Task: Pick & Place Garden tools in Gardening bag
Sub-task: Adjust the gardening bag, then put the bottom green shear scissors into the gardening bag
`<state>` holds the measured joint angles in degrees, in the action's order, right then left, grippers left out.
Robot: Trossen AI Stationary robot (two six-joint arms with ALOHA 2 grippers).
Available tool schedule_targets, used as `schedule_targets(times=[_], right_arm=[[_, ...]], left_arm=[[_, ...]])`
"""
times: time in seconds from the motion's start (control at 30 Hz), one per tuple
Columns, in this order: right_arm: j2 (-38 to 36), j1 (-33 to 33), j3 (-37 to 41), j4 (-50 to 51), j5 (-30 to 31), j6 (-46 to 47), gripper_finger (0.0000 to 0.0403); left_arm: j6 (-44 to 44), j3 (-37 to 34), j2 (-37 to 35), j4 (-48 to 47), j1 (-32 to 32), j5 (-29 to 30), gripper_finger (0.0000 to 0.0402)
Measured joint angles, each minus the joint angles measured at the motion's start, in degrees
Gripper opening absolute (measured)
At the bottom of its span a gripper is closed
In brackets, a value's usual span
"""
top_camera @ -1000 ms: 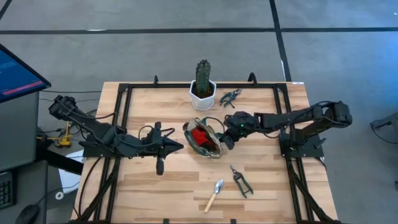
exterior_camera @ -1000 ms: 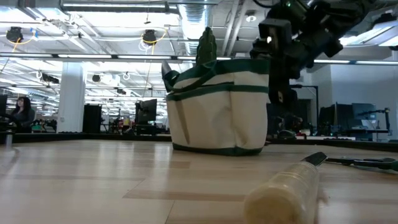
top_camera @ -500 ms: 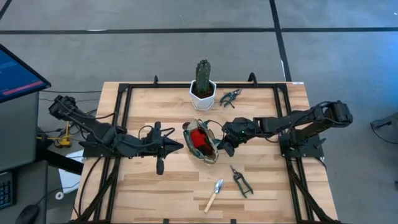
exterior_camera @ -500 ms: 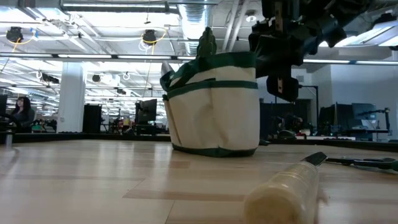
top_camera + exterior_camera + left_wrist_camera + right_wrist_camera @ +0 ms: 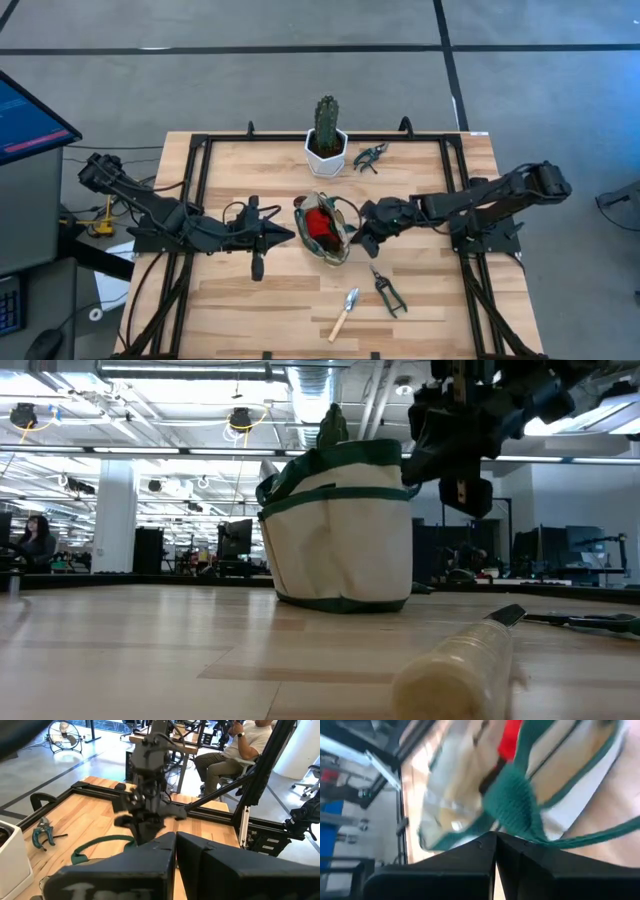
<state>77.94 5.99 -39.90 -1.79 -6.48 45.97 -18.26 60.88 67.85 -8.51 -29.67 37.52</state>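
Observation:
The cream gardening bag (image 5: 325,230) with green trim stands on its base mid-table, and something red (image 5: 320,222) shows inside it. My right gripper (image 5: 358,236) is shut on the bag's green loop handle at the bag's right side. My left gripper (image 5: 291,237) is shut and hovers level, close to the bag's left side; I cannot tell whether it touches. Three garden tools lie flat on the table: a wooden-handled trowel (image 5: 345,312), dark shears (image 5: 388,291) and a teal pruner (image 5: 370,156). My right gripper pinches the bag's green loop handle (image 5: 519,818) between its two shut fingers. It comes slanting down from the table's right side. The handle rises in a loop from the fingertips, and the bag's base (image 5: 340,602) stays on the table.
A green cactus in a white pot (image 5: 326,140) stands behind the bag near the far edge. A black frame rail (image 5: 195,190) runs around the table top. Bare wood lies at the near left (image 5: 250,310). A person sits beyond the table in the left wrist view.
My right gripper has moved toward the table's near edge and slightly up, still shut on the handle. The bag has been drawn along with it: its top has leaned over and it has shifted a little on the table.

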Motion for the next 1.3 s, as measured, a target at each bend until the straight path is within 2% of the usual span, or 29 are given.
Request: schedule_targets(times=[0.27, 0.53, 0.63, 0.9, 1.3], right_arm=[[-10.38, 1.11, -0.02, 11.61, 1.85, -0.88, 0.0], [-21.27, 8.39, -0.02, 19.94, 14.13, -0.9, 0.0], [-23.24, 10.44, -0.02, 22.46, 15.98, 2.0, 0.0], [-21.02, 15.63, 0.0, 37.09, 15.36, 17.9, 0.0], [-13.24, 24.84, -2.61, 38.28, 12.18, 30.31, 0.0]], left_arm=[[-0.04, 0.0, 0.0, 0.02, -1.21, 0.0, 0.0001], [-0.04, 0.0, 0.0, 0.02, -1.88, 0.0, 0.0001], [-0.04, -0.02, 0.0, 0.03, -1.88, 0.0, 0.0001], [-0.02, -0.02, 0.0, 0.02, -1.88, 0.59, 0.0001], [-0.01, -0.02, 0.0, 0.01, -1.88, 0.61, 0.0001]])
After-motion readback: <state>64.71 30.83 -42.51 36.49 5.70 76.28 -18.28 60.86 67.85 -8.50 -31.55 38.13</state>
